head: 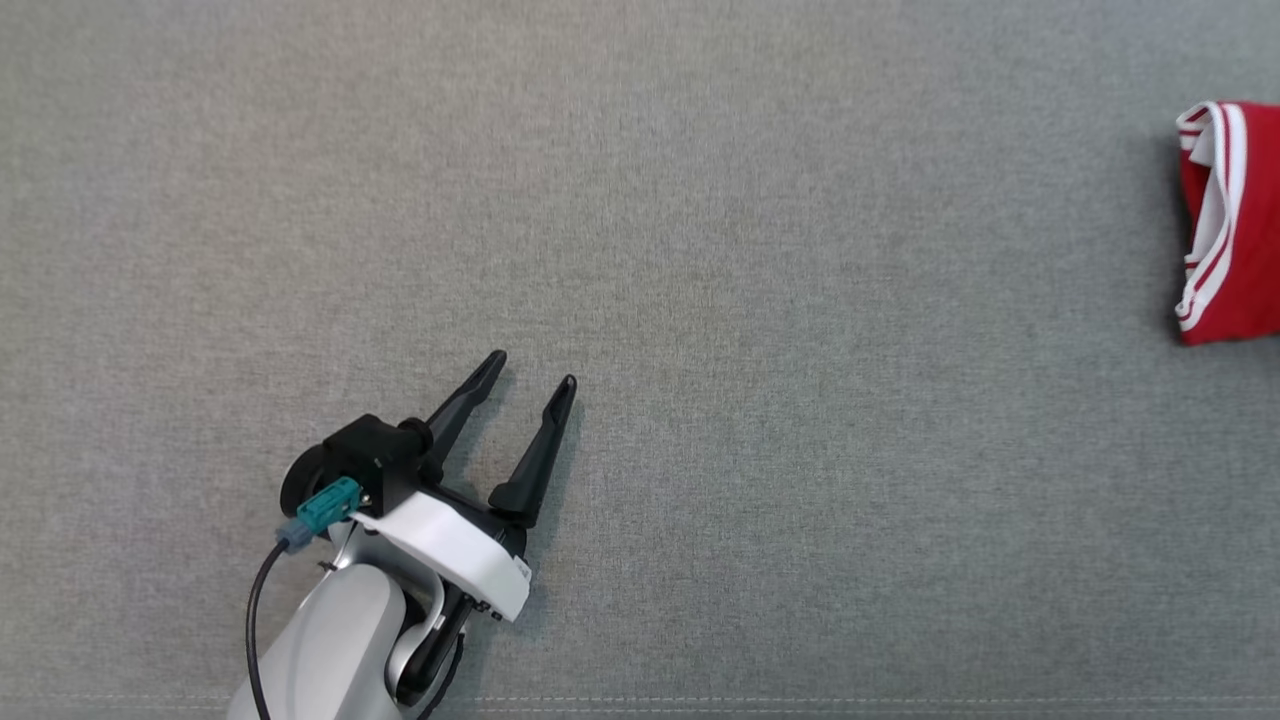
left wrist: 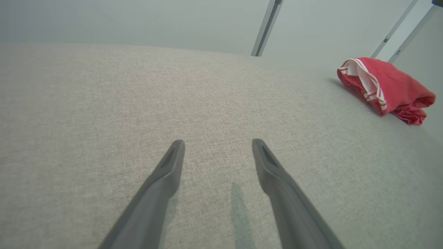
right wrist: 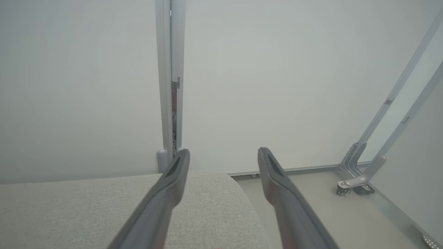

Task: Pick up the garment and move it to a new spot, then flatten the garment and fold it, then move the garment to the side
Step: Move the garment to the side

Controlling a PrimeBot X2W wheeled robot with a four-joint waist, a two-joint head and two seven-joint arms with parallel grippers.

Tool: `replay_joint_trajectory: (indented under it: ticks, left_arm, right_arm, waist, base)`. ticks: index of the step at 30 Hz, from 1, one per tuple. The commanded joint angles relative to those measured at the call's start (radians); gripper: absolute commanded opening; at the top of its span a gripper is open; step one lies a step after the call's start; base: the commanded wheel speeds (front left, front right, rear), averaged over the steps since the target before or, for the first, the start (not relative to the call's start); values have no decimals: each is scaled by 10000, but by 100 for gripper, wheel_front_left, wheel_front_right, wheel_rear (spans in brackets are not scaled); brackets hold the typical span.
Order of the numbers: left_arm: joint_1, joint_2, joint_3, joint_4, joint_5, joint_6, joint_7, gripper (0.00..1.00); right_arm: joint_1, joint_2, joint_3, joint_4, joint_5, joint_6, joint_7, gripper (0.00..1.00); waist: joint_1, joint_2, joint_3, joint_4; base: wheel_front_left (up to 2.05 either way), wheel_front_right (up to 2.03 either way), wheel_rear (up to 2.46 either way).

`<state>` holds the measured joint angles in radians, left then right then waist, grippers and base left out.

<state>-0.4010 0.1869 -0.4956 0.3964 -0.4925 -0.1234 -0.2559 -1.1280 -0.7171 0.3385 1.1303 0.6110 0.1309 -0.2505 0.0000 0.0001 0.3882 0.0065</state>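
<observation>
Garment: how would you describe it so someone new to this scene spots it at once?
A grey cloth table spans the head view. At that view's right edge lies the garment, a folded bundle. Its red cloth with white-striped trim sets it apart from the black left claw, open and well away at the lower left.

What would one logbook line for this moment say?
garment: red, folded, far right on grey surface | left gripper: open, empty, well apart from garment | right gripper: open, empty
</observation>
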Motion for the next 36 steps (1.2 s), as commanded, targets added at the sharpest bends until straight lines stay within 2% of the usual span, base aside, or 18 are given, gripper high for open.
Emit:
replay_joint_trajectory:
  ticks: [1,5,9,18,22,30,36]
  left_arm:
    - [66,122,418,-229,92,-73,-59,100]
    - [364,53,589,-175,141,-73,-59,100]
    - [785,20,880,-153,152,-73,-59,100]
    - [1592,-207,1415,20,362,-73,-59,100]
    - [1942,-315,1766,-85,1027,-73,-59,100]
    - [2534,-652,3045,-303,2012,-69,-59,100]
    - [2935,-899,4053,-509,2874,313,-59,100]
  right_arm:
    - [1046,147,-371,-810,-498,-2,-110,100]
    - [2642,1187,-1518,-2665,-1655,-2,-111,100]
    - [4380,2602,-2449,-4410,-2214,-2,-111,100]
    - [6718,3665,-2614,-5614,-3294,-2,-112,100]
    - [7811,3964,-2686,-6276,-3942,-2,-112,100]
    - [9057,4605,-3308,-7003,-4118,-2,-112,100]
    - [9685,5019,-3726,-7391,-4368,-2,-112,100]
  waist:
    - [0,-1,-389,-3]
    - [0,-1,-1019,-50]
    - [0,-1,-1743,-83]
    - [0,-1,-2924,42]
    - [0,-1,-3286,185]
    - [0,-1,-3557,366]
    - [0,-1,-3724,481]
  base:
    - [0,0,0]
    - [0,0,0]
    - [0,0,0]
    - [0,0,0]
    - [0,0,0]
    - [0,0,0]
    - [0,0,0]
